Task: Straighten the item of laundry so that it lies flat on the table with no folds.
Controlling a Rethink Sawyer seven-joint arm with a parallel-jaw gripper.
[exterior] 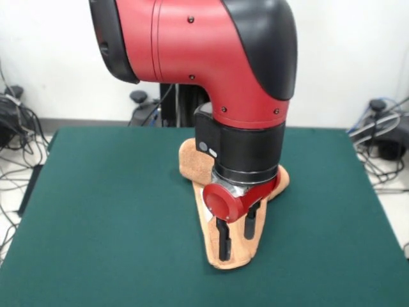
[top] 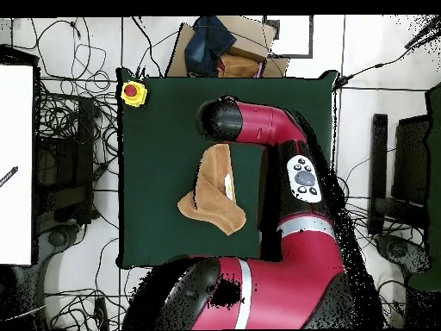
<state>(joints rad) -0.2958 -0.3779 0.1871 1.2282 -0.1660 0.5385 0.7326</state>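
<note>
A: Where does the towel (exterior: 227,246) lie?

B: Near the middle of the green table (exterior: 108,211). In the front view it runs from about the centre down toward six o'clock, ending in a rounded tip well short of the near edge. It is not flat: it is folded over itself into a long, roughly triangular heap, with a rounded lobe at eleven o'clock behind the arm and another corner poking out at three o'clock.

A: And from above?

B: The same bunched shape on the table (top: 155,172): the towel (top: 213,200) is narrow at twelve o'clock and broad toward six, with a fold line down its length.

A: The gripper (exterior: 237,235)?

B: It hangs straight down over the towel's lower half in the front view. Its two black fingers (exterior: 224,240) stand apart with a gap between them and pinch nothing I can see; the tips are low against the cloth, though I cannot tell whether they touch it.

A: Anything else on the table?

B: A yellow box with a red button (top: 133,92) at the overhead view's ten o'clock corner
</note>
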